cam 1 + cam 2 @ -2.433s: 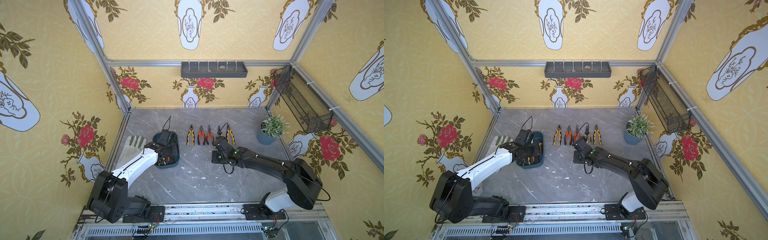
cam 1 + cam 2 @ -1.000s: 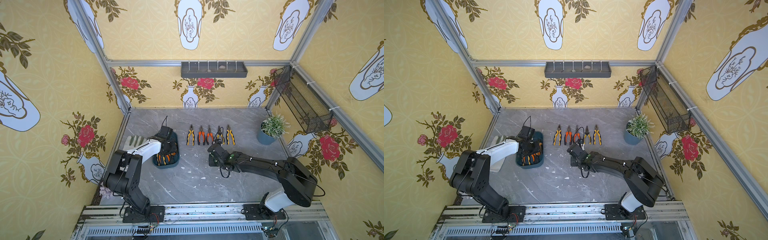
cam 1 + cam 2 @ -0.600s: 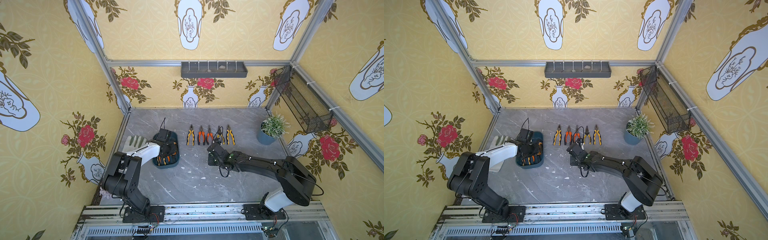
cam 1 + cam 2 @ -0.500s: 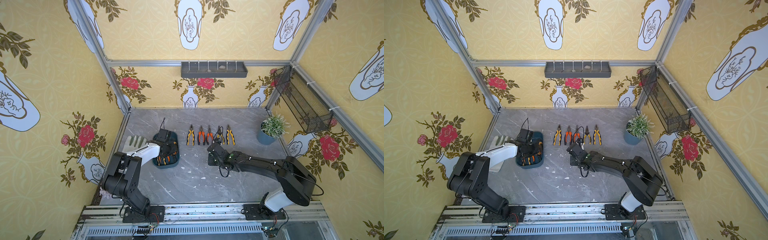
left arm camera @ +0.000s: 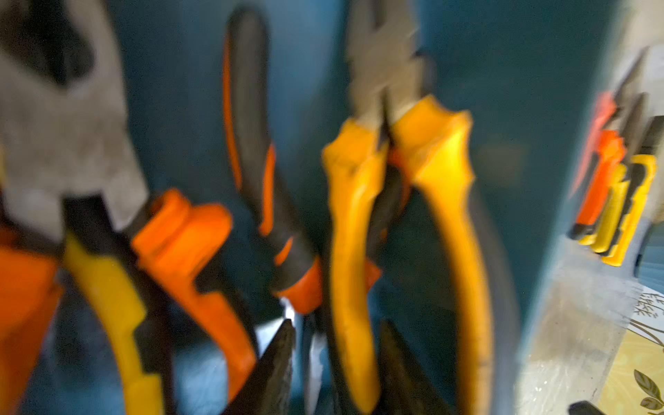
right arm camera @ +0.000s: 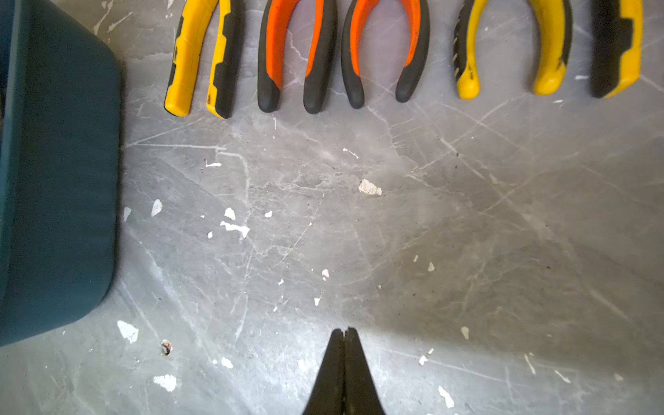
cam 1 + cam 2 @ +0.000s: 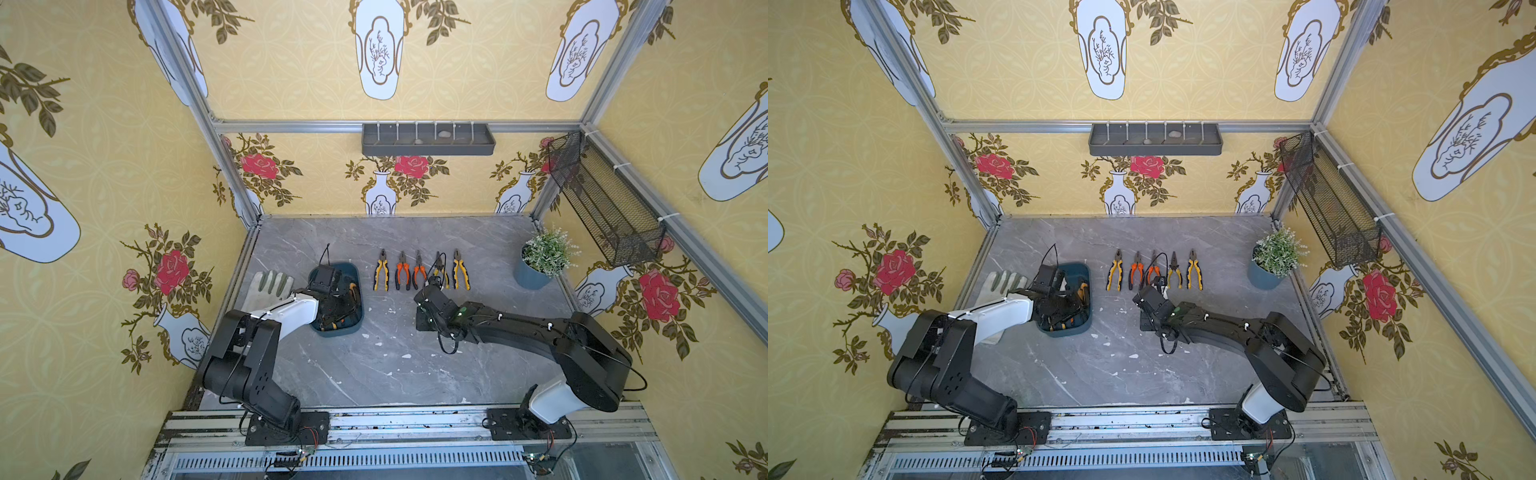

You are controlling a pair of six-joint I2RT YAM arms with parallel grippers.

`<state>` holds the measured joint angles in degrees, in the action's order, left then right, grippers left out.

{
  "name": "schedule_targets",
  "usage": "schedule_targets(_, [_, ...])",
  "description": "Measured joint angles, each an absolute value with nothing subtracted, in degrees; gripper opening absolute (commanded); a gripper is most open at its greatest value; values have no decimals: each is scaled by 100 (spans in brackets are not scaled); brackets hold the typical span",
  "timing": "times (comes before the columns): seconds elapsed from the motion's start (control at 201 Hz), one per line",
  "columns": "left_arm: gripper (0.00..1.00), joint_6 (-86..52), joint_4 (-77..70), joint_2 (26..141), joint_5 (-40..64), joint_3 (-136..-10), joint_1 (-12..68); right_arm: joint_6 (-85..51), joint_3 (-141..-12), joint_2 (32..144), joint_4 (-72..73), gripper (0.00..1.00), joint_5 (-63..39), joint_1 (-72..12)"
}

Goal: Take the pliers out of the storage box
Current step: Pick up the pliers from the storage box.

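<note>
Five pliers [image 7: 418, 266] lie in a tidy row on the counter [image 7: 374, 365], metal noses toward the back wall. Just left, the teal box [image 7: 340, 331] holds more, yellow- and orange-handled, jumbled together.

left arm [image 7: 286, 313]: elbow was bent, wrist above the fingers [image 5: 276, 363] | left gripper [image 5: 336, 325]: fingers stood parted, blurred | right arm [image 7: 511, 324]: lay stretched low | right gripper [image 6: 345, 334]: fingertips were pressed together

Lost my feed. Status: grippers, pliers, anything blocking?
Left gripper open, down in the storage box, straddling a yellow pliers handle. Right gripper shut, empty, above bare table. Five pliers rowed on the table; more in the box. Nothing blocking.
</note>
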<state>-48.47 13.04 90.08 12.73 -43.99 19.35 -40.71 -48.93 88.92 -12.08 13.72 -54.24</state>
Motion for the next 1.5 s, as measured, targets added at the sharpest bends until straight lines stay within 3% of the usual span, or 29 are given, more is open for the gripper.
schedule_targets(0.164, [41, -4987, 1214, 9006, 1431, -4294, 1975, -4088, -4893, 8892, -1208, 7, 1374, -5424])
schedule_targets(0.453, [0, -5251, 707, 9341, 1682, -4318, 1970, -4088, -4888, 8882, -1208, 7, 1374, -5422])
schedule_targets(1.499, [0, -3579, 3594, 7555, -733, -4560, 1959, -4086, -4978, 8997, -1212, 6, 1365, -5417])
